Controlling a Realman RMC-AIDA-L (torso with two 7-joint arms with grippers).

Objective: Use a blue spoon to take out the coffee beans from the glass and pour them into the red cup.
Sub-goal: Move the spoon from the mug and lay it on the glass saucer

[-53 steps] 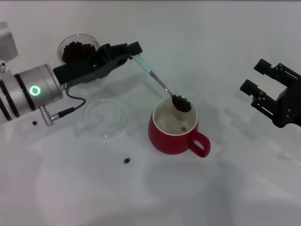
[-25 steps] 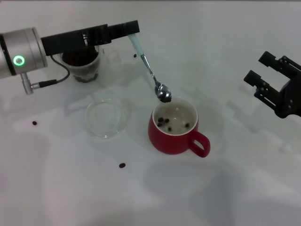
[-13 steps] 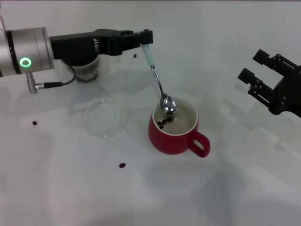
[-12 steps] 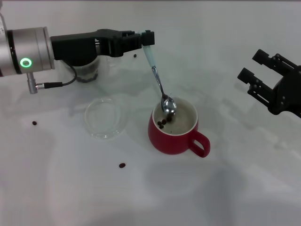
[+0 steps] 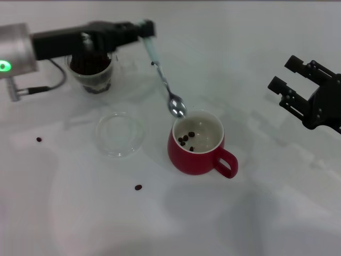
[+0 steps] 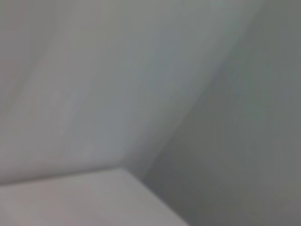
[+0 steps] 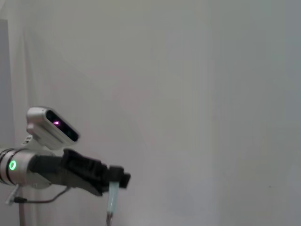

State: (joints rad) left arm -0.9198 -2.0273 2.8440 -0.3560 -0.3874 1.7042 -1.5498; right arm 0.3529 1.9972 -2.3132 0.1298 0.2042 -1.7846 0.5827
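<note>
My left gripper is shut on the pale-blue handle of the blue spoon, which hangs down with its shiny empty bowl just off the far left rim of the red cup. A few coffee beans lie on the cup's white inside. The glass with dark beans stands at the back left, partly behind my left arm. My right gripper is open and empty at the right, away from everything. The right wrist view shows my left gripper and the top of the spoon from afar.
A flat clear glass dish lies left of the red cup. Loose beans lie on the white table: one in front of the dish, one at the far left, one near the spoon's neck. The left wrist view shows only blank grey.
The spoon tipped its beans into the red cup, dipped inside it, and has now lifted out empty and moved back and left with my left arm. The right arm stays put.
</note>
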